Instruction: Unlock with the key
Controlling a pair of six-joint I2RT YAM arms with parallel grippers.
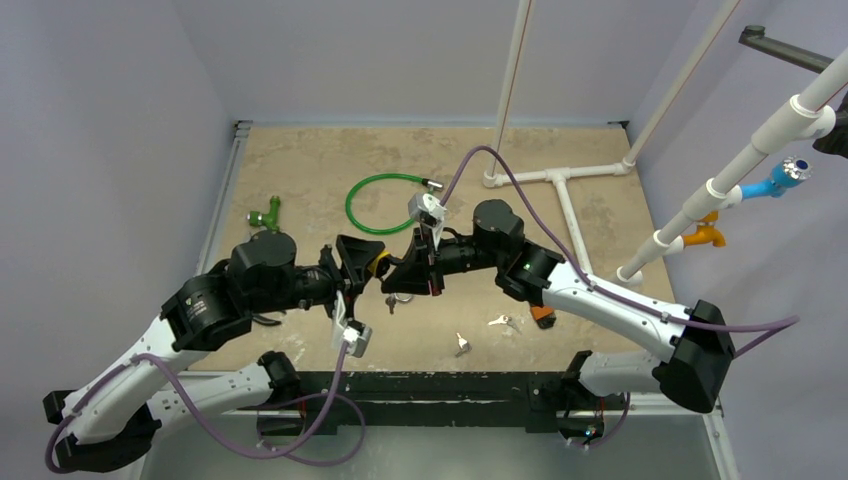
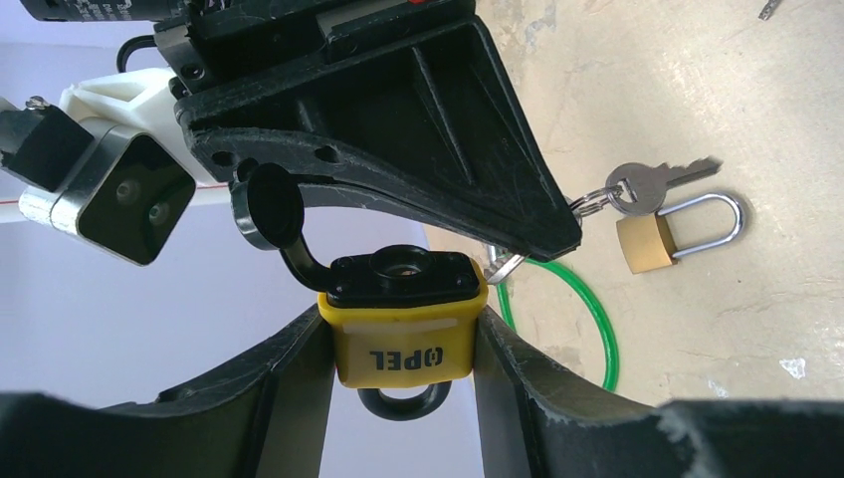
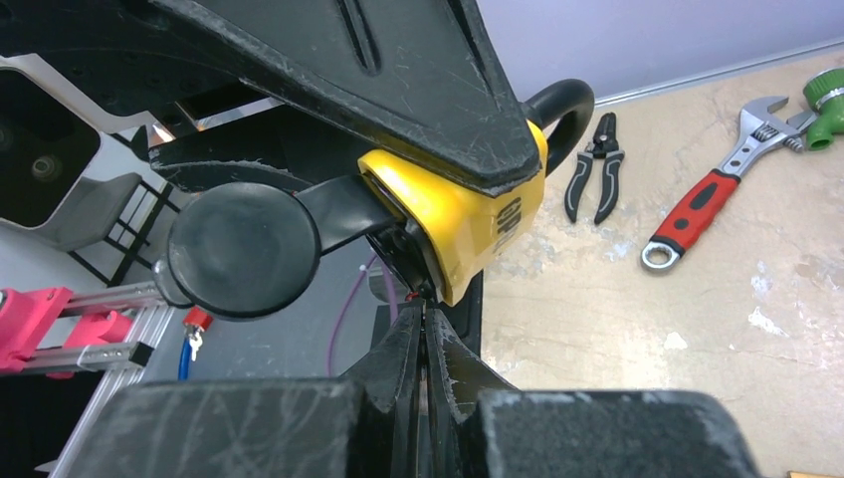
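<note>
My left gripper (image 2: 403, 324) is shut on a yellow padlock (image 2: 403, 339) marked OPEL and holds it above the table. The padlock's black keyhole face (image 2: 401, 271) points at the right gripper, and its round dust cap (image 2: 267, 204) hangs open. My right gripper (image 3: 426, 304) is shut on a thin key (image 3: 426, 321) that is mostly hidden between its fingers. The key's tip meets the padlock (image 3: 468, 219) at its black face. I cannot tell whether it is in the slot. Both grippers meet at the table's middle, the left gripper (image 1: 362, 266) and right gripper (image 1: 402, 272).
A small brass padlock (image 2: 657, 237) lies on the table below. A green cable loop (image 1: 385, 205) lies behind it. Loose keys (image 1: 503, 321) lie in front. Pliers (image 3: 595, 179) and a red-handled wrench (image 3: 707, 209) lie at the left. White pipes (image 1: 560, 180) stand at the right.
</note>
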